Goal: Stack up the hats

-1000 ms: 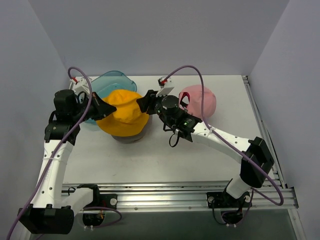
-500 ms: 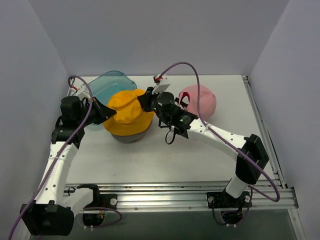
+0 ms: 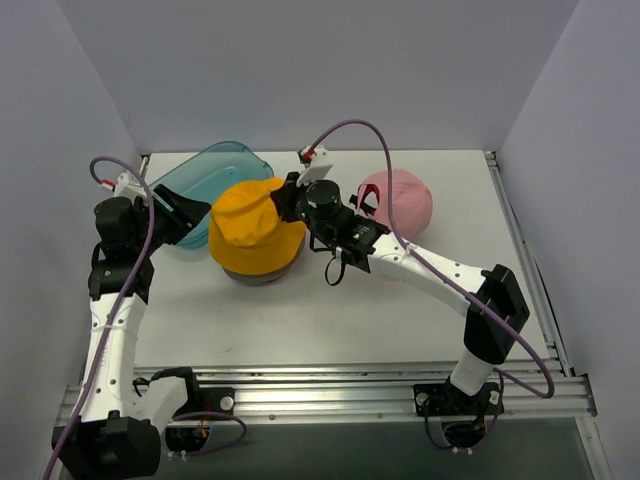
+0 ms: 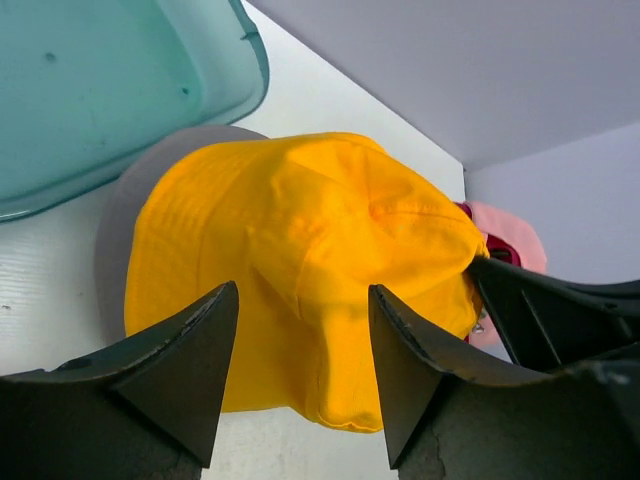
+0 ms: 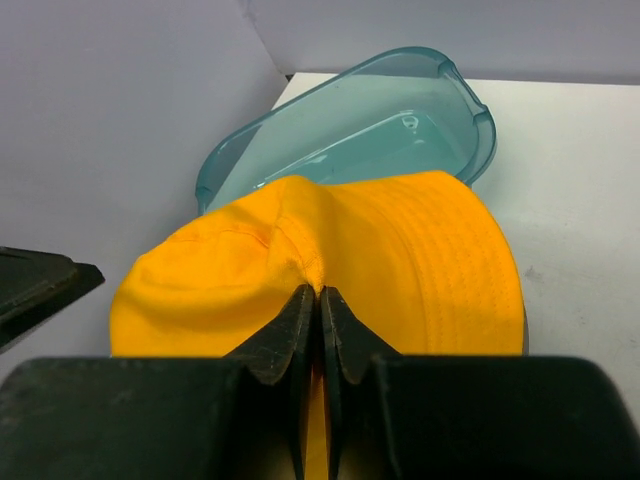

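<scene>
Top external view is showing the table (image 3: 330, 320) carrying everything, with the tub (image 3: 205, 175) lying ahead of my left pincer (image 3: 190, 218). The yellow hat (image 3: 250, 235) is sitting straight ahead of that pincer's tips and just clear of them. It is draped over the grey hat (image 3: 262, 278), whose brim is peeking out underneath. The pink cap (image 3: 405, 200) is lying behind my right pincer (image 3: 285, 200), past its wrist and apart from the pile.

My right pincer is clamping a fold of the yellow hat's crown. In the right wrist view both fingers are pressing together with only a ridge of cloth between them. My left pincer is standing apart and holding nothing, with the yellow hat framed between its fingers in the left wrist view.

I am judging this step to be settling the yellow hat squarely onto the grey one. To do it well, I am thinking of lowering the pinched fold rather than dragging it. The cloth is soft, and a pull back toward my right wrist would likely slide the hat off centre or tug the grey hat along. The crown is bunching toward my right pincer, so easing it down until the brim is lying even, then parting the fingers gently, seems right. My left pincer, wide and close by, is giving me a way to steady the brim if it lifts.
</scene>
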Motion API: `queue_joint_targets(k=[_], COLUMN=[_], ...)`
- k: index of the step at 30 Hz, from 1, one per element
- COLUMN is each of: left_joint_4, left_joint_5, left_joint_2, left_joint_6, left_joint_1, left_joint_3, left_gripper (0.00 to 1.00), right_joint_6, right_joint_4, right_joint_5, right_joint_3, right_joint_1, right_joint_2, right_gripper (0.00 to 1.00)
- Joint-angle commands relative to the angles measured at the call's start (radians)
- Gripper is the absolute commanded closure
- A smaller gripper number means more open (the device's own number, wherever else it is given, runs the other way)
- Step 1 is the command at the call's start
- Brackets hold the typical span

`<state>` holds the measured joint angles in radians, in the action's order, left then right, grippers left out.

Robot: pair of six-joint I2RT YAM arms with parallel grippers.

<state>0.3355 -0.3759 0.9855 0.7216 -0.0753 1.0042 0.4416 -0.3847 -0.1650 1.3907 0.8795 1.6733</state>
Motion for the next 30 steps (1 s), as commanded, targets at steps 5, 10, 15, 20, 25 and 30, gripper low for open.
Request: queue_joint_targets(k=[5, 10, 15, 20, 25, 30], left_joint_4=[-0.176, -0.375, -0.437, -0.717, -0.783, -1.014], left_joint_5=[-0.058, -0.165, -0.198, -0.219, -0.244, -0.29], left_joint_2=[-0.051, -0.041, -0.022, -0.073, -0.016, 0.064], left_joint_6=[0.117, 0.191, 0.191, 0.262, 0.243, 0.3], left_joint_1=[-0.092, -0.176, -0.205, -0.208, -0.208, -0.21], left_joint_3=[-0.163, -0.335, -0.394, -0.559, -0.573, -0.645], left_gripper=[0.32, 0.31, 0.3, 0.23, 0.21, 0.21], right_joint_6=[0.011, 0.011, -0.01, -0.017, 0.01, -0.101], right_joint_4=[-0.028, -0.033, -0.019, 0.063, 0.063, 0.2], right_joint_5=[0.013, 0.007, 0.077, 0.186, 0.401, 0.531], right_joint_3=[0.016, -0.007, 0.002, 0.054, 0.04, 0.169], right_joint_1=[0.001, 0.001, -0.01, -0.065, -0.209, -0.243], right_joint_2=[0.008, -0.007, -0.015, -0.027, -0.058, 0.037], right_gripper=[0.98, 0.94, 0.73, 0.59, 0.53, 0.47])
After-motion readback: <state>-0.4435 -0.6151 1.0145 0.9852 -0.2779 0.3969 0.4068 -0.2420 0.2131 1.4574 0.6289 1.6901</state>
